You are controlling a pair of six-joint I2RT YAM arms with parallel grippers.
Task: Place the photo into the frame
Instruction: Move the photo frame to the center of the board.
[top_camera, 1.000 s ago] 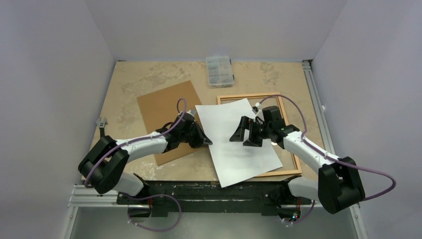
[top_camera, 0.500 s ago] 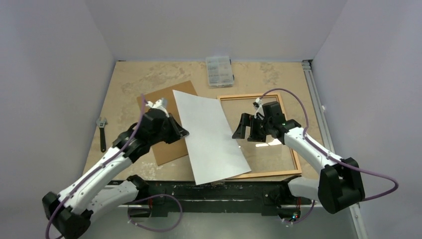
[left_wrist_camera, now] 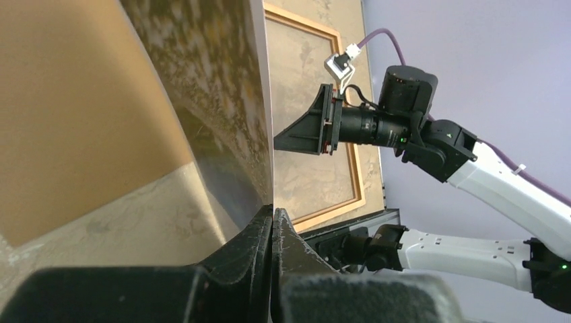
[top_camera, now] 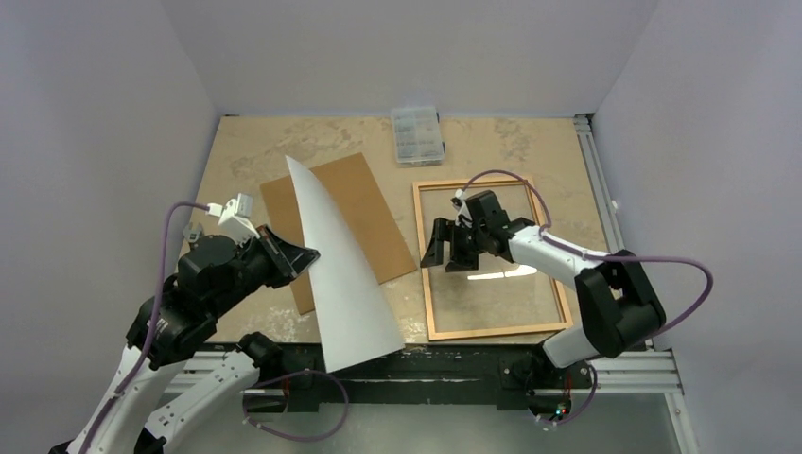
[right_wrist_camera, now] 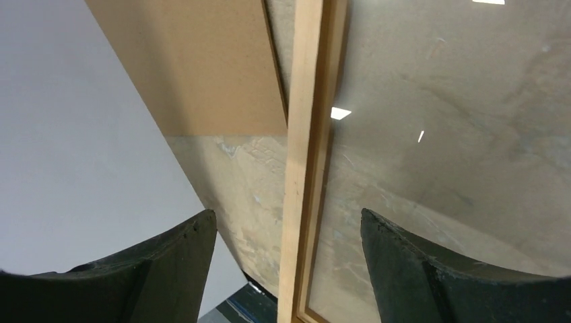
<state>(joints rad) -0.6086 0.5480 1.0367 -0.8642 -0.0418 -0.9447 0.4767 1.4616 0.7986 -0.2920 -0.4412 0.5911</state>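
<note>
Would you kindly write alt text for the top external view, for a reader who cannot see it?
The left hand holds the photo raised and steeply tilted, white back showing, partly hiding the brown backing board. The right hand hovers open over the empty wooden frame lying flat on the table.

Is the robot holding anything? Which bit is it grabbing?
Yes. The left hand pinches the photo by one side edge, so it stands tilted up. The right hand is open above the frame, holding nothing.

Photo (top_camera: 345,284) print side hidden top cam, board (top_camera: 364,213) approx half covered
</note>
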